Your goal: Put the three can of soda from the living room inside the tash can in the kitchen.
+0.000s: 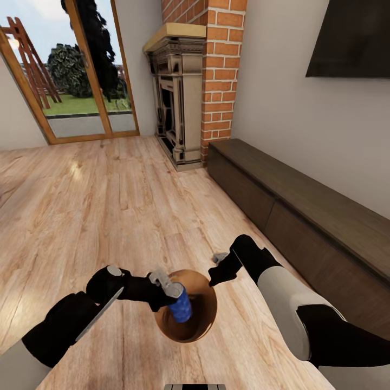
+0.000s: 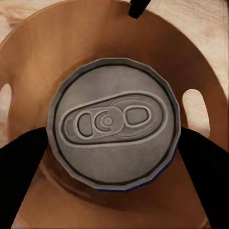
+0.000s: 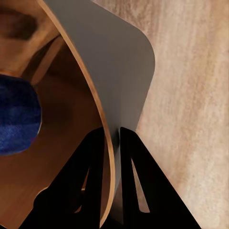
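Note:
A dark blue can of soda (image 1: 181,307) hangs upright over the mouth of the round brown tash can (image 1: 207,318), which is low in front of me over the wood floor. My left gripper (image 1: 172,294) is shut on the can's sides. The left wrist view looks down on the can's grey top (image 2: 113,123), with black fingers (image 2: 21,164) on both sides and the bin's inner wall (image 2: 71,43) around it. My right gripper (image 1: 214,280) is shut on the bin's rim (image 3: 110,138), one finger (image 3: 93,167) inside and one outside. The blue can (image 3: 16,117) shows inside that rim.
This is the living room. A brick chimney (image 1: 223,70) with a carved fireplace (image 1: 177,103) stands ahead. A long dark low cabinet (image 1: 303,216) runs along the right wall under a black TV (image 1: 352,38). A glass door (image 1: 70,76) lies far left across open wood floor (image 1: 97,200).

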